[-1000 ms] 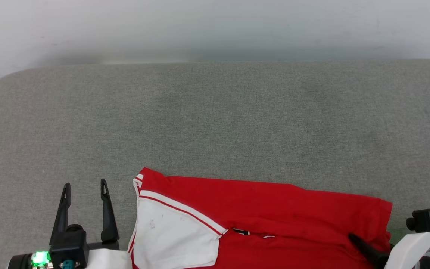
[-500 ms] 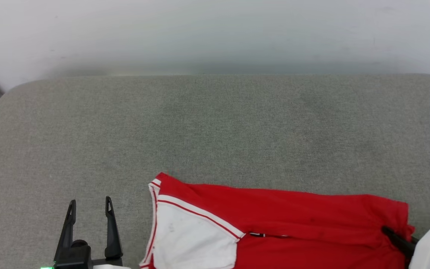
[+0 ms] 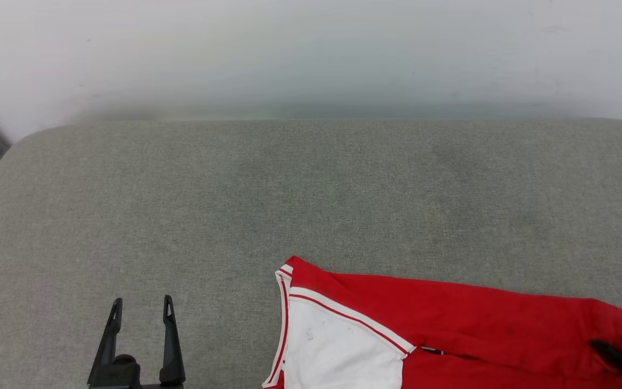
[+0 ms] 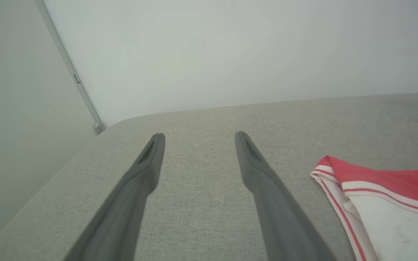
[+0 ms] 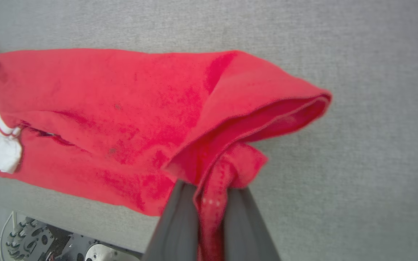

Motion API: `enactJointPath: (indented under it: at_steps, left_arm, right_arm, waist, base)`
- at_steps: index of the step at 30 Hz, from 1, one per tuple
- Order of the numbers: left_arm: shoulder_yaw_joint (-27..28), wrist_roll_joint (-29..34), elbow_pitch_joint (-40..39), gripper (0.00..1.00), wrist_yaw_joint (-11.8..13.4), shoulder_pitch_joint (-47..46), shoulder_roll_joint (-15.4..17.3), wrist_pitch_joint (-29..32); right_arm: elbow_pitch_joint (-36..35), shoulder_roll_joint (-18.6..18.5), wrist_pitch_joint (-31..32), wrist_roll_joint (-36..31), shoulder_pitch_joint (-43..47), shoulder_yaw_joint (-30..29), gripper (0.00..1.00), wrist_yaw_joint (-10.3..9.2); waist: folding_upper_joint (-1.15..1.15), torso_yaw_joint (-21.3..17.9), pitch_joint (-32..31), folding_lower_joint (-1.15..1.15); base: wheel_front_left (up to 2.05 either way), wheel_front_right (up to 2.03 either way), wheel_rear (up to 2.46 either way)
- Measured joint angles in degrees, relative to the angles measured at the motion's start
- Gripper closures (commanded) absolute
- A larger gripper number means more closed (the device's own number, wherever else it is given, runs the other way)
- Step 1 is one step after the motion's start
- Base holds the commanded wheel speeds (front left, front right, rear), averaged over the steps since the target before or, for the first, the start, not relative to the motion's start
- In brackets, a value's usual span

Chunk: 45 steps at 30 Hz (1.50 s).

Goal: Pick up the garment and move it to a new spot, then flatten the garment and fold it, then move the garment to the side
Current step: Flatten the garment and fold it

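Pinching bunched red edge of garment (image 5: 122, 108) tight in right gripper (image 5: 210, 188). Hovering left gripper (image 3: 142, 302) wide open, empty, over grey surface (image 3: 289, 189).

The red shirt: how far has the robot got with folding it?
Looks done: the shirt lies doubled over on the grey cushion, a white sleeve on top, so some folding seems made. In hand: the right jaws are shut on a bunched red edge. The left jaws stand open over the cushion. Left: probably carrying it to the side and laying it neat.
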Motion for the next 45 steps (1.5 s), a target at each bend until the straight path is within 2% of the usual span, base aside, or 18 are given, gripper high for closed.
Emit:
enactJointPath:
  at_steps: [4,9,15,21,26,29,34,39,40,42,45]
  left_arm:
    - [0.59,0.34,0.44,0.00,-1.02,0.08,-0.42,0.00]
    - [1.27,0.63,0.53,0.00,-1.87,-0.18,-1.01,0.00]
    - [1.57,1.00,0.74,0.00,-3.02,-1.88,-1.97,0.00]
    - [1.66,1.43,1.29,0.00,-4.13,-4.48,-2.47,0.00]
    - [1.65,1.54,1.78,0.00,-4.65,-5.58,-3.00,0.00]
    - [1.53,1.56,2.00,0.00,-5.01,-6.29,-3.55,0.00]
    - [1.58,1.65,2.12,0.00,-5.02,-6.64,-4.09,0.00]
    - [2.04,1.75,2.12,0.00,-5.03,-6.53,-4.32,0.00]
    - [2.16,1.88,2.15,0.00,-5.04,-6.42,-4.33,0.00]
    - [2.35,2.02,2.15,0.00,-5.13,-6.17,-4.33,0.00]
    - [2.83,2.07,2.07,0.00,-5.33,-5.38,-4.32,0.00]
  right_arm:
    - [-7.98,1.02,3.13,2.90,0.27,1.33,1.00,0.00]
    - [-18.15,2.42,6.53,1.81,-1.70,5.05,1.00,0.00]
    - [-22.10,7.25,10.65,-3.16,-11.51,14.51,1.00,0.00]
    - [-17.62,13.54,12.60,-8.02,-23.62,26.73,1.00,0.00]
    - [-9.25,18.37,11.36,-10.89,-32.01,35.24,1.00,0.00]
    - [-3.74,20.07,10.01,-12.84,-35.32,40.40,1.00,0.00]
    - [4.19,22.70,7.31,-11.29,-36.16,45.59,1.00,0.00]
    - [8.43,23.98,3.15,-10.51,-37.99,49.19,1.00,0.01]
    - [8.82,24.06,1.74,-10.18,-38.04,49.43,0.89,0.02]
    - [8.83,23.90,-1.00,-9.74,-38.35,49.78,0.00,0.01]
    - [6.87,22.62,-6.03,-9.98,-39.85,49.24,0.00,0.01]
  waist:
    - [0.00,0.14,-0.14,0.00]
    - [0.00,0.19,0.72,0.00]
    - [0.00,0.35,2.50,0.00]
    - [0.00,1.26,4.48,0.00]
    - [0.00,2.08,5.95,0.00]
    - [0.00,2.71,6.76,0.00]
    - [0.00,3.25,7.95,0.01]
    - [0.00,2.72,8.10,0.01]
    - [0.00,2.54,7.93,0.00]
    - [0.00,2.19,7.47,0.00]
    - [0.00,1.55,6.57,0.00]
  base:
    - [0.00,0.00,0.00]
    - [0.00,0.00,0.00]
    - [0.00,0.00,0.00]
    - [0.00,0.00,0.00]
    - [0.00,0.00,0.00]
    - [0.00,0.00,0.00]
    - [0.00,0.00,0.00]
    - [0.00,0.00,0.00]
    - [0.00,0.00,0.00]
    - [0.00,0.00,0.00]
    - [0.00,0.00,0.00]
